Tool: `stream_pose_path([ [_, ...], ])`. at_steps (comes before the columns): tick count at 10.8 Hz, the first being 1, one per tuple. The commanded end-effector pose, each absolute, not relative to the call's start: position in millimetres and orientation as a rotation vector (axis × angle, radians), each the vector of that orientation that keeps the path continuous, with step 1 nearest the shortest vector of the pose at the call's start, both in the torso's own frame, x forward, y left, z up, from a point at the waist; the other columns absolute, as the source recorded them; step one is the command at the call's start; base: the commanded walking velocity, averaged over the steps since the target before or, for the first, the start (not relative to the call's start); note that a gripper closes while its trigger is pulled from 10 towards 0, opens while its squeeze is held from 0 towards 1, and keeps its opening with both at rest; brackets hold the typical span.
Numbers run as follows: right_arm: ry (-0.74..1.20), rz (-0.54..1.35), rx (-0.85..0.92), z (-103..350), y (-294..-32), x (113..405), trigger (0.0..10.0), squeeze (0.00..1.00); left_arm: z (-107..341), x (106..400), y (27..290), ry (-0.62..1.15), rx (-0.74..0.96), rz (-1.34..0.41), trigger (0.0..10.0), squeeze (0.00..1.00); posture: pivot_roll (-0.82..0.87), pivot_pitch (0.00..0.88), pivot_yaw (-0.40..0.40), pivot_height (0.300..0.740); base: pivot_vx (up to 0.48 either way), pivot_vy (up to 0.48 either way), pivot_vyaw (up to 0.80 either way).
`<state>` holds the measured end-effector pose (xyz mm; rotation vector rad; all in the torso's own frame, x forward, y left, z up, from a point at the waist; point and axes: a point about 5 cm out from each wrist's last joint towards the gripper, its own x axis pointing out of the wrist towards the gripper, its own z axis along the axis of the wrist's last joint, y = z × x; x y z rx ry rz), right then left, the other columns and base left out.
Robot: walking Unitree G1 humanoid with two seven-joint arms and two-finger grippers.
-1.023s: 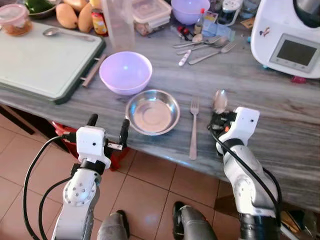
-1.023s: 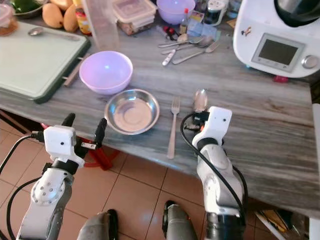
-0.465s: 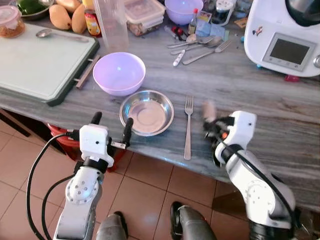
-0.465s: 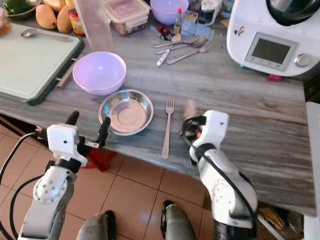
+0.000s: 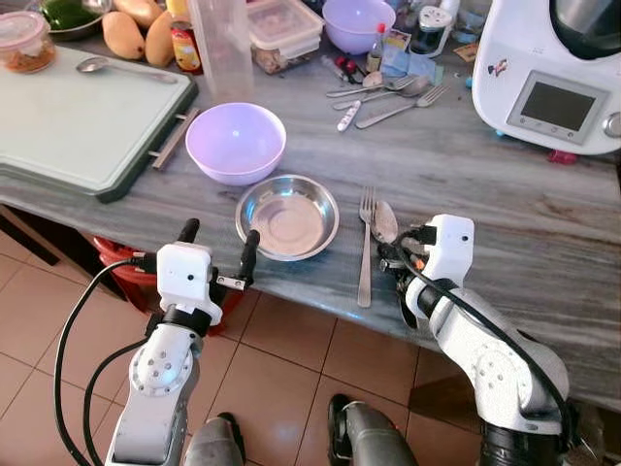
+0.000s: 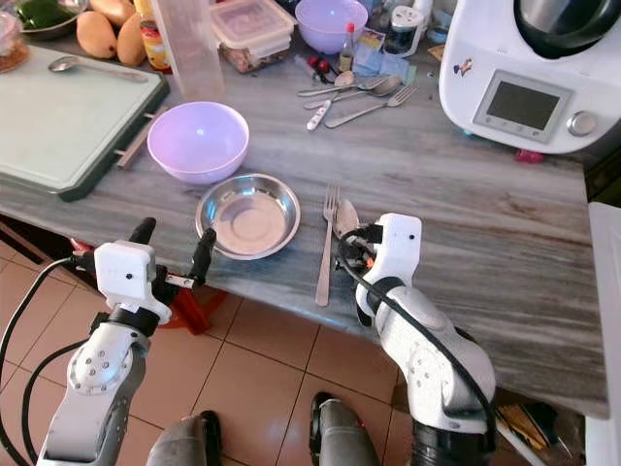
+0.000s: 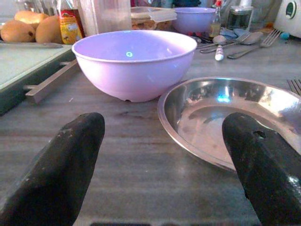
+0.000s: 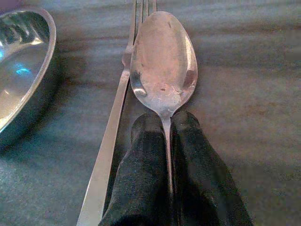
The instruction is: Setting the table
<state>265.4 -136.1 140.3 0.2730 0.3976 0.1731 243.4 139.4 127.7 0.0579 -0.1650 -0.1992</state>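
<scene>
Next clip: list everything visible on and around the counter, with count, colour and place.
Steel dish: one, silver, counter's near edge.
Plastic bowl: one, lilac, behind the dish.
Second lilac bowl: one, far back.
Fork: one, silver, right of the dish.
Spoon: one, silver, beside the fork, handle pinched by the right gripper.
Loose cutlery: several, silver, mid-counter.
Cutting board: one, pale green, left, with a spoon on it.
Mangoes: two or three, yellow, back left.
Kitchen appliance: one, white, back right.
Left gripper: open, short of the dish.
Right gripper: shut.

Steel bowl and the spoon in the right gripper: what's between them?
The fork lies between the steel bowl and the spoon held by the right gripper; clear in the left eye view.
</scene>
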Motion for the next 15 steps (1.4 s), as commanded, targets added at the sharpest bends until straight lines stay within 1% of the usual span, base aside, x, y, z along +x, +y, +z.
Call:
stream_pose_path([
  [1,0.549,0.069,0.253,111,-148,258,10.0,0.0,124,241,138,-0.152,0.057,-0.212,10.0,0.0,-0.05,0.208,-0.017,0.74,0.0,0.0,0.0],
  [5,0.51,-0.042,0.279,111,-158,264,10.0,0.0,125,242,139,-0.153,0.061,-0.215,10.0,0.0,-0.05,0.219,-0.01,0.74,0.0,0.0,0.0],
  [11,0.528,-0.005,0.303,106,-144,271,10.0,0.0,126,243,141,-0.154,0.064,-0.205,10.0,0.0,-0.03,0.223,-0.012,0.74,0.0,0.0,0.0],
  [12,0.533,0.003,0.314,105,-142,271,10.0,0.02,126,243,141,-0.154,0.066,-0.205,10.0,0.0,-0.03,0.223,-0.012,0.74,0.0,0.0,0.0],
  [13,0.539,0.014,0.322,105,-140,271,10.0,0.89,126,243,141,-0.155,0.066,-0.205,10.0,0.0,-0.02,0.223,-0.012,0.74,0.0,0.0,0.0],
  [14,0.547,0.031,0.322,104,-137,272,10.0,1.0,127,243,141,-0.157,0.067,-0.204,10.0,0.0,-0.02,0.223,-0.011,0.74,0.0,0.0,0.0],
  [15,0.556,0.033,0.325,103,-136,271,10.0,0.99,127,243,142,-0.158,0.069,-0.204,10.0,0.0,-0.02,0.222,-0.01,0.74,0.0,0.0,0.0],
])
